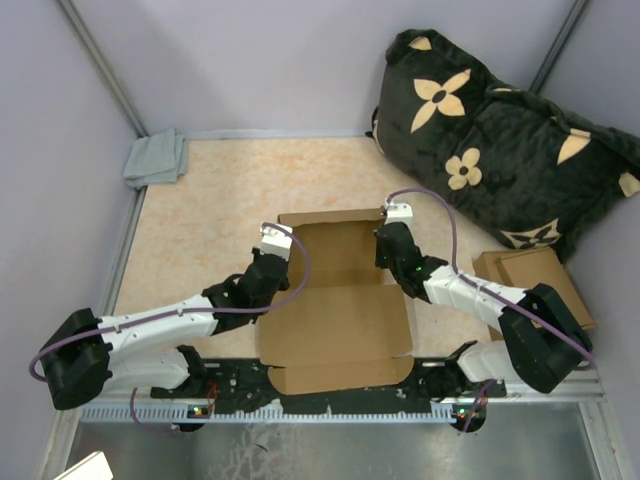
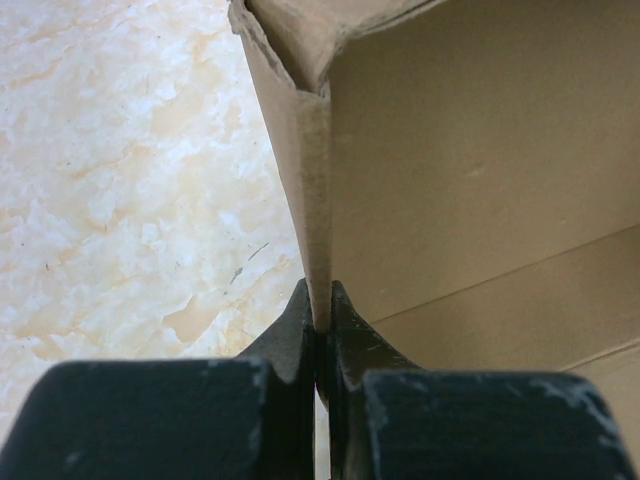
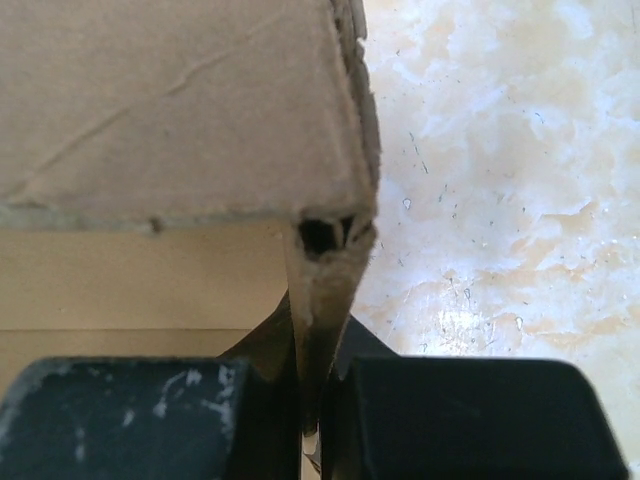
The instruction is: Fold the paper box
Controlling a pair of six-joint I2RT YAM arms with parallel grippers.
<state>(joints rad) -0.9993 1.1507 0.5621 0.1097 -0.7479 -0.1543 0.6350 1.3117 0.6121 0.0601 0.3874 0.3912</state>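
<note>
The paper box (image 1: 335,300), plain brown cardboard, lies in the middle of the table with its far part folded up into walls and its lid flap flat toward the arm bases. My left gripper (image 1: 272,262) is shut on the box's left side wall (image 2: 318,200), which stands upright between the fingers (image 2: 297,325). My right gripper (image 1: 390,250) is shut on the right side wall (image 3: 325,290), a doubled cardboard edge that stands between its fingers (image 3: 352,340). The far wall (image 3: 170,110) stands up across the right wrist view.
A stack of smaller flat cardboard pieces (image 1: 535,275) lies at the right behind the right arm. A dark flowered cushion (image 1: 500,140) fills the back right corner. A grey cloth (image 1: 157,158) lies at the back left. Grey walls enclose the marbled table (image 1: 210,220).
</note>
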